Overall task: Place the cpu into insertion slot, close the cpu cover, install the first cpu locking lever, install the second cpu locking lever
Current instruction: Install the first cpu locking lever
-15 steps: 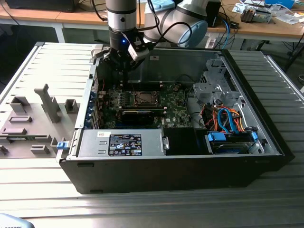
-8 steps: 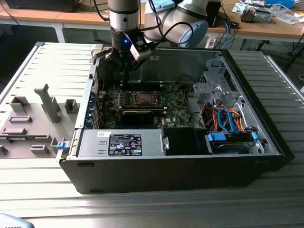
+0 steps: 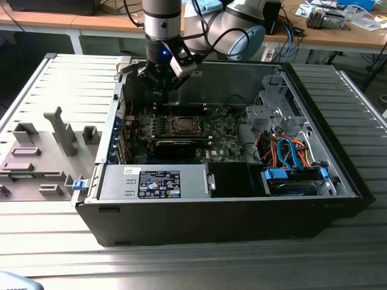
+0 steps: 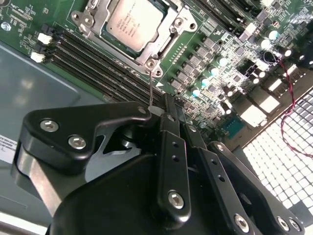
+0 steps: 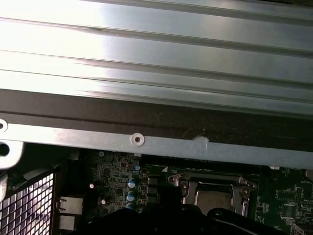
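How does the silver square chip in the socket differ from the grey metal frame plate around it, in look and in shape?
The pale silver square cpu is a solid flat plate with print on its face; the thin grey metal cpu cover is an open frame with screws at its corners. The cpu lies inside; the cpu cover surrounds it. Both are square, metallic and lie flat on the green circuit board.

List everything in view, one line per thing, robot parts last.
computer case: one, black, open on the ribbed metal table.
circuit board: one, green, inside the case.
cpu: one, silver-grey, seated in the insertion slot.
cpu cover: one, grey metal, closed around the chip's edges.
long black card: one, in front of the slot in the exterior view.
cables: several, orange and blue, exterior view's right.
grey fixtures: several, exterior view's left.
gripper: one, black, above the board beside the slot.
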You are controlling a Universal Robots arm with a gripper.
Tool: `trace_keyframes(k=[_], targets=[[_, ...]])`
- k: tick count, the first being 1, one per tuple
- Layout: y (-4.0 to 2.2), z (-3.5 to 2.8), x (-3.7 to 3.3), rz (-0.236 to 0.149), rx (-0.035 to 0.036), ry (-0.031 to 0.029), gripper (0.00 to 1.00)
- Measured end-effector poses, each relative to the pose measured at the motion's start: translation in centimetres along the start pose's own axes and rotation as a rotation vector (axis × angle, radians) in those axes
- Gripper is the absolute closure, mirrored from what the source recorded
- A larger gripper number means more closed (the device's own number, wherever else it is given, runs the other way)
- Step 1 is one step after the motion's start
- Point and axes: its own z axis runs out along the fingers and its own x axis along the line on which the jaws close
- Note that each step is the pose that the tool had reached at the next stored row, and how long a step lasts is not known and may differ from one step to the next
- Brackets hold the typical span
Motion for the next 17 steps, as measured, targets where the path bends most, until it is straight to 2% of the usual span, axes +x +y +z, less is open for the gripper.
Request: trace_keyframes(k=[17], targets=[[-0.14,0.02,-1.31,0.0,0.0,0.0001,0.89]])
